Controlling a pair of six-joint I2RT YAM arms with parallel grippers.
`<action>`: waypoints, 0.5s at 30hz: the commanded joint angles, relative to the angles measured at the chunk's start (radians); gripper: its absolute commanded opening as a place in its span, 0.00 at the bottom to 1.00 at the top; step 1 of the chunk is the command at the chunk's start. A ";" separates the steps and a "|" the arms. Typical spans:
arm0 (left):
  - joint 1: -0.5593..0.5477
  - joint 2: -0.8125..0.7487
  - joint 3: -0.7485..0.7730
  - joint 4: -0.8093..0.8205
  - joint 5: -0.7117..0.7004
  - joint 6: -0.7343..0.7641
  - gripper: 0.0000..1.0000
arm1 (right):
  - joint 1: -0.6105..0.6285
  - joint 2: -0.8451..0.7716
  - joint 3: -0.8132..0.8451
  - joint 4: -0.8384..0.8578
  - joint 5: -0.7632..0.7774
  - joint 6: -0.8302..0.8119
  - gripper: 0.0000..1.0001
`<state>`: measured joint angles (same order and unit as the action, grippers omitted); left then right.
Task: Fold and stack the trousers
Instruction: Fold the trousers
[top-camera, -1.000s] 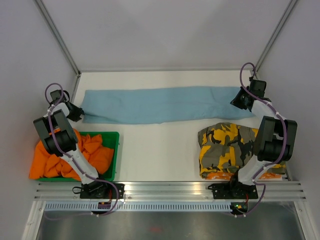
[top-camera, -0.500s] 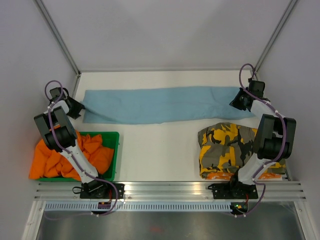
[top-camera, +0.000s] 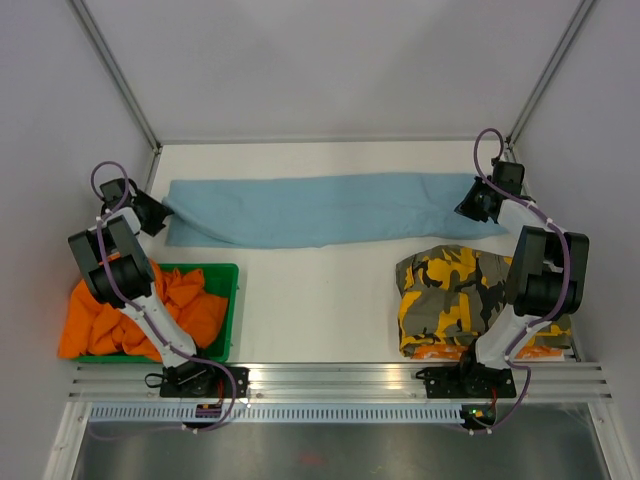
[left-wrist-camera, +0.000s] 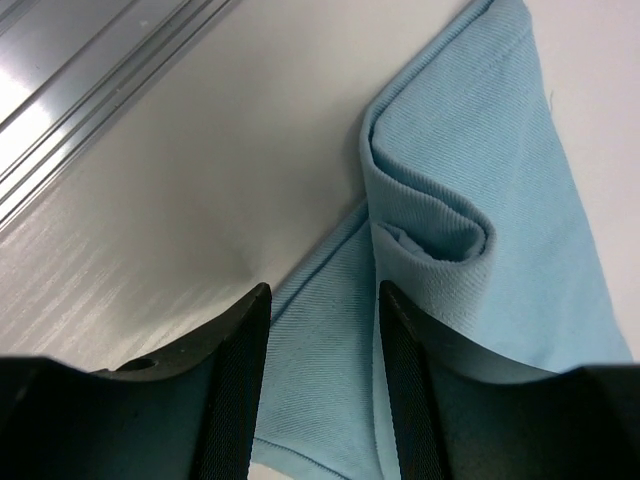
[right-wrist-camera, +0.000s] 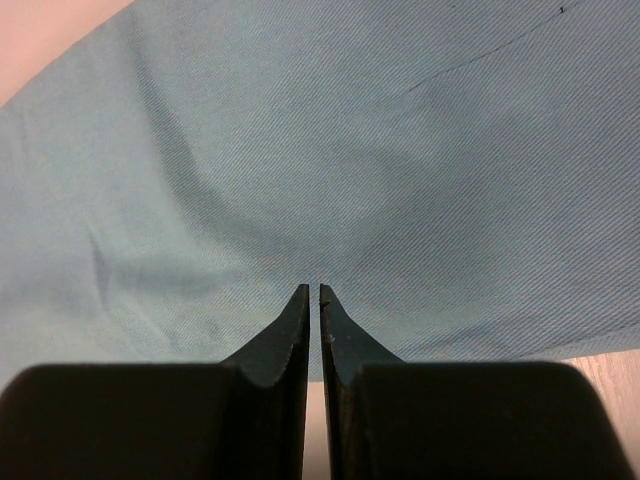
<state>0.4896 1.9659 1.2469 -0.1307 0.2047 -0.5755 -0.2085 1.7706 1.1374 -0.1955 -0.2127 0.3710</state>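
Observation:
The light-blue trousers (top-camera: 320, 208) lie stretched in a long band across the back of the table. My left gripper (top-camera: 158, 212) is at their left end. In the left wrist view it (left-wrist-camera: 322, 300) stands open, with the flat cloth edge between its fingers and a rolled fold of the trousers (left-wrist-camera: 440, 230) just ahead. My right gripper (top-camera: 473, 205) is at the right end. Seen from the right wrist it (right-wrist-camera: 314, 292) is shut above the blue cloth (right-wrist-camera: 350, 150), whose creases run toward its tips.
A folded camouflage pair (top-camera: 455, 290) lies at the front right with orange cloth (top-camera: 440, 350) under its near edge. A green bin (top-camera: 232, 300) at the front left holds an orange pair (top-camera: 190, 300). Metal rails (left-wrist-camera: 90, 70) border the table's left side.
My left gripper has opened at the trousers' left end and moved slightly toward the back of the table. The right gripper has barely moved, still shut.

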 joint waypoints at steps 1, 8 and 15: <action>-0.002 -0.062 -0.023 0.125 0.041 0.026 0.54 | 0.006 0.015 0.035 0.016 -0.010 0.008 0.13; -0.002 -0.024 -0.038 0.230 0.073 -0.023 0.53 | 0.012 0.015 0.036 0.007 -0.008 0.006 0.13; -0.002 0.022 -0.024 0.307 0.116 -0.067 0.53 | 0.020 0.036 0.047 0.008 -0.007 0.013 0.13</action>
<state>0.4896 1.9606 1.2087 0.0765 0.2752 -0.5987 -0.1978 1.7870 1.1427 -0.1982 -0.2127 0.3721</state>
